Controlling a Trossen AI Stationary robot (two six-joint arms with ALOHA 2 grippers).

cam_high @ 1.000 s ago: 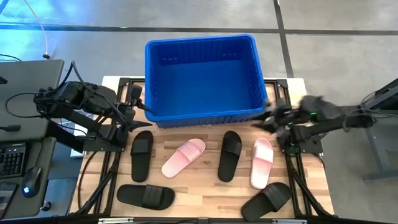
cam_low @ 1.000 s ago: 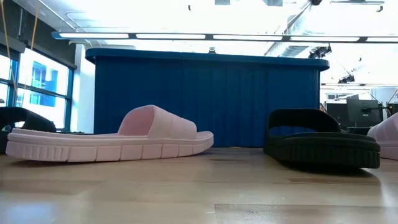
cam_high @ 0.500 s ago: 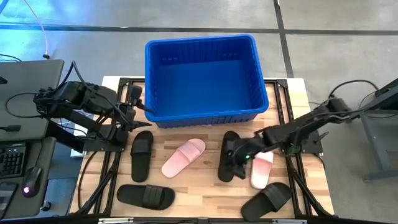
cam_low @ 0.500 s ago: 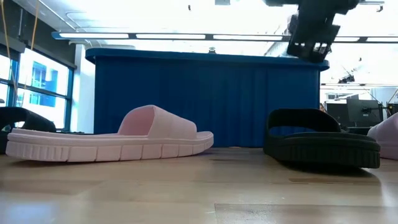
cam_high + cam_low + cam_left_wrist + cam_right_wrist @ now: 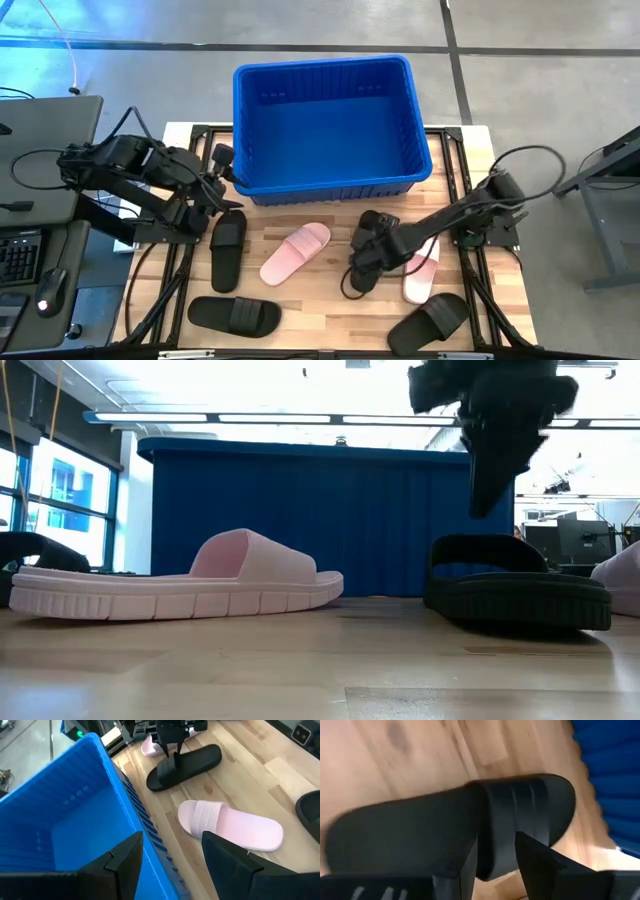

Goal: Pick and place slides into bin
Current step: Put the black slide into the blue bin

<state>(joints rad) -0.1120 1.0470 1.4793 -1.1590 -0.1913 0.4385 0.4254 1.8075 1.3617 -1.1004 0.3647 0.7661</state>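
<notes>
High view shows the right tool [image 5: 366, 250] directly over the black slide [image 5: 368, 252] lying lengthwise toward the bin [image 5: 330, 185], just behind it on the bench [image 5: 320, 300]. Its fingers gape narrowly above the slide. The left tool [image 5: 222, 178] waits open beside the bin.

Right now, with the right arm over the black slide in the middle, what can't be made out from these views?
- Right gripper contact with the black slide: the high view has the arm covering it; the low view leaves it unclear.
- Bin interior: the low view shows only its wall.
- Pink slide: cut off by the low view's right edge.
- Left gripper: outside the low view.
</notes>
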